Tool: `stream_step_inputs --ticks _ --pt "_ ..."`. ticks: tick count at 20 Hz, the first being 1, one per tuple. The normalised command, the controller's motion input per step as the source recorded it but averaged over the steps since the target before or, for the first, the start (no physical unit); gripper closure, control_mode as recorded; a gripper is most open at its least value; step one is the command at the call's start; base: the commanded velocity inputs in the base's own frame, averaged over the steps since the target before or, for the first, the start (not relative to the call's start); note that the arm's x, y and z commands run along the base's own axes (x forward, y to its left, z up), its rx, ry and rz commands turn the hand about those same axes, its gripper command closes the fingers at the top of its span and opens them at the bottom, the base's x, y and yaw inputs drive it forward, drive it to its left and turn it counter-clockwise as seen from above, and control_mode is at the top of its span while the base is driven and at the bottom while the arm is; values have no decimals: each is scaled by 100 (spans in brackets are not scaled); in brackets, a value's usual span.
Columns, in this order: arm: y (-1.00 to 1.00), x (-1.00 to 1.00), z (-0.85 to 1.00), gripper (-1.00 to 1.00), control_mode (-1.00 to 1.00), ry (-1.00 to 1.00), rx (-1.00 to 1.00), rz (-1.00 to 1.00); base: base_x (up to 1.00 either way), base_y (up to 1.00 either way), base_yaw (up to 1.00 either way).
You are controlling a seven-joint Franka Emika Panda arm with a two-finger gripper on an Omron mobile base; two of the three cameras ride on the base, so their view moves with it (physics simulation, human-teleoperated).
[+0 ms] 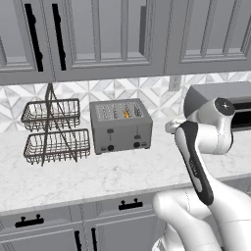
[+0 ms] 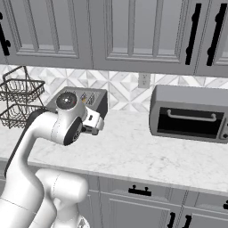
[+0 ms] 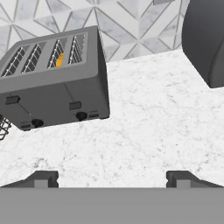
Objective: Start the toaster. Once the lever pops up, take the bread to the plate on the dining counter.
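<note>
The grey four-slot toaster [image 1: 121, 126] [image 2: 87, 99] [image 3: 54, 81] stands on the marble worktop against the tiled wall. The bread [image 1: 126, 113] [image 3: 59, 59] shows as a yellow-orange edge sunk in the third slot from the left. On the toaster's front, the left black lever is up and the right one is down. My gripper [image 3: 113, 179] is open, its fingertips [image 3: 43, 177] wide apart with nothing between them. It hovers in front of the toaster and to its right, clear of it, looking down at the worktop. The plate and the dining counter are out of view.
A two-tier wire basket rack [image 1: 51, 130] stands left of the toaster. A dark grey toaster oven [image 2: 189, 113] [image 3: 205, 39] sits to the right. Bare marble worktop [image 1: 98, 171] lies between them and in front. Grey wall cabinets [image 1: 98, 34] hang overhead.
</note>
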Motion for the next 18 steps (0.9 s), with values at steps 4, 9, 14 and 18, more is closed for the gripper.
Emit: stream_step_inputs --ticks 4,9,14,18 --pt "0 0 0 -100 -100 0 0 0 0 0 0" --pt "0 0 0 -100 -100 0 0 0 0 0 0" --pt "0 0 0 -100 -100 0 0 0 0 0 0" --pt "0 0 0 -100 -100 0 0 0 0 0 0"
